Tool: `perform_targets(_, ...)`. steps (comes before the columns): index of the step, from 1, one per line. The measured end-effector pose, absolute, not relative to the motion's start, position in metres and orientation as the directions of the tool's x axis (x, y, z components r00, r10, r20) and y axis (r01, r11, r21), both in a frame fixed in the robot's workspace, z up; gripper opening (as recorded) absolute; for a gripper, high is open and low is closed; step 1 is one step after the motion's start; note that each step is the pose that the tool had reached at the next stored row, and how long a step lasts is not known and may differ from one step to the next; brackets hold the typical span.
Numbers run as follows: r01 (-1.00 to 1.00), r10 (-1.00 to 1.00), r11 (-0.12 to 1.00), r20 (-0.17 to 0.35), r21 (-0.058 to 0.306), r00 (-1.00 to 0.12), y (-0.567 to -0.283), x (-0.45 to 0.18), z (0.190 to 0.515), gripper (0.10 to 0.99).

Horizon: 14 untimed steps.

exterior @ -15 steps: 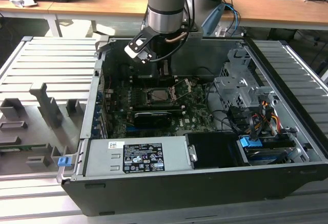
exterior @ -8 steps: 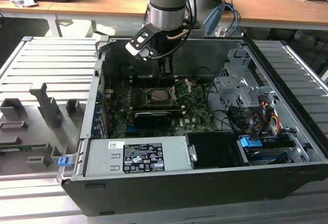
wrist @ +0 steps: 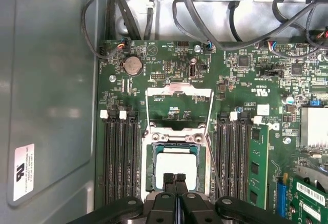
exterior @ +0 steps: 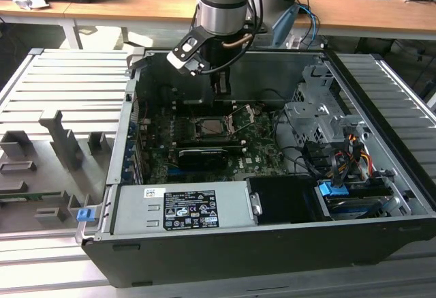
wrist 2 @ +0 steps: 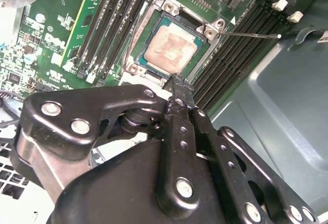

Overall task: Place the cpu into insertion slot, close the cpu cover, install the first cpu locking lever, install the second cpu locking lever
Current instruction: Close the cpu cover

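In the upper middle of the exterior view, the arm (exterior: pixel 221 1) is seen reaching down into an open computer case (exterior: pixel 204 257) that lies on a grey ribbed surface (exterior: pixel 61 86). The gripper (exterior: pixel 222 88) is held over the green motherboard (exterior: pixel 262 151), just above the socket. In the first wrist view the gripper (wrist: pixel 175 179) is seen with its jaws pressed together and nothing pinched between them, the tips poised over the near edge of the cpu (wrist: pixel 177 163). The cpu is seated flat in the socket, between two banks of black memory slots (wrist: pixel 120 152). The cpu cover (wrist: pixel 179 87) is swung open and lies back on the board beyond the socket. In the second wrist view the cpu (wrist 2: pixel 171 52) is seen bare, with a thin metal rod (wrist 2: pixel 251 34) standing out beside the socket.
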State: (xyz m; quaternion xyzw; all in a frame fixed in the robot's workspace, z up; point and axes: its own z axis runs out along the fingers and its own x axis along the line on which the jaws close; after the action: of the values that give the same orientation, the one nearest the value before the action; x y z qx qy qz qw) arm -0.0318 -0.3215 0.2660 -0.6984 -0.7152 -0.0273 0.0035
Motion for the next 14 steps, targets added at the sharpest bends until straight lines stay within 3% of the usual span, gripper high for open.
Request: perform_targets(14,0.999,0.999,0.023,0.043,0.034,-0.024,-0.3215,-0.0318,0.2734,0.106)
